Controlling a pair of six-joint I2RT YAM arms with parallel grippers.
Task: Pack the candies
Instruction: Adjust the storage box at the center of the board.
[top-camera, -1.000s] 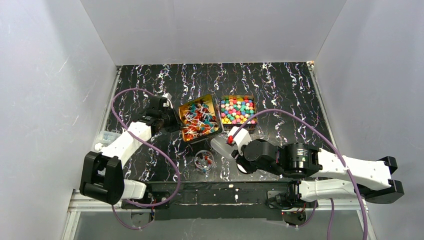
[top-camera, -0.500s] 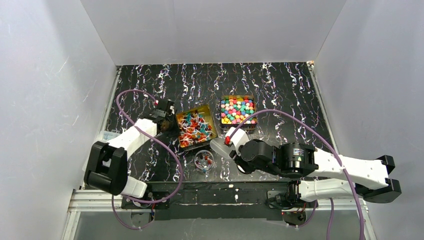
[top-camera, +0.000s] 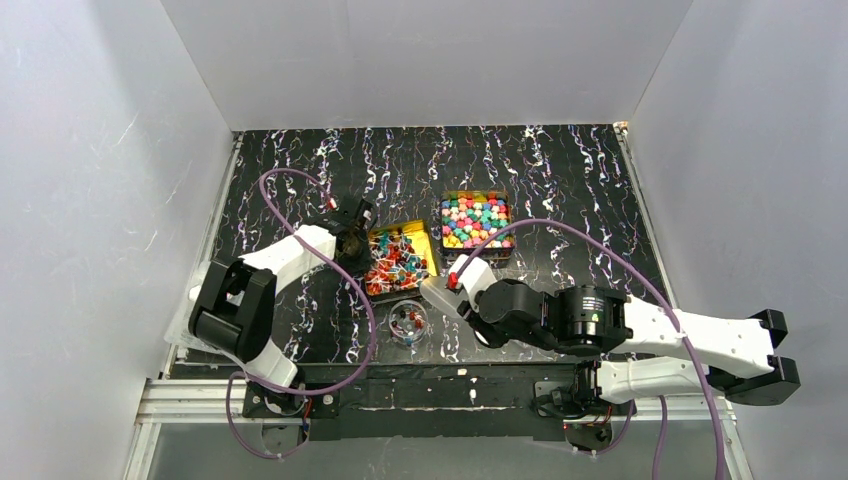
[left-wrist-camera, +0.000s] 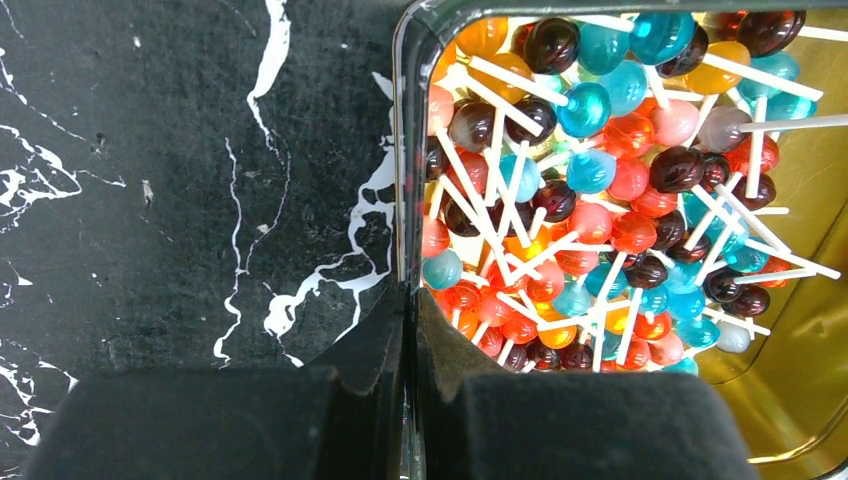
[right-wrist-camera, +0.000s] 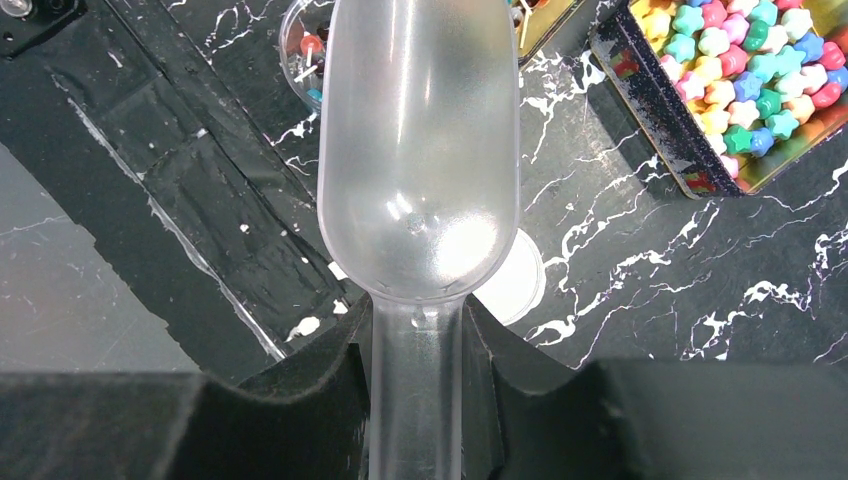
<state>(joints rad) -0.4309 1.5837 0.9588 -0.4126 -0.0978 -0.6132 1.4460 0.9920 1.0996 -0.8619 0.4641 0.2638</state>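
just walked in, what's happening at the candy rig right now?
The left gripper is clamped on the wall of the gold lollipop tin, full of lollipops. The right gripper holds a clear plastic scoop by its handle; it is empty, its tip near the small clear cup, which holds only a few candies. The second tin of star-shaped sweets sits apart, nothing touching it. A white lid lies on the table below the scoop.

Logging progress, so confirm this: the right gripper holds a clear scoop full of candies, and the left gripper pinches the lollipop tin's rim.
Wrong on one count: the scoop in the right gripper is empty, as the right wrist view shows. The left gripper does pinch the lollipop tin's rim.
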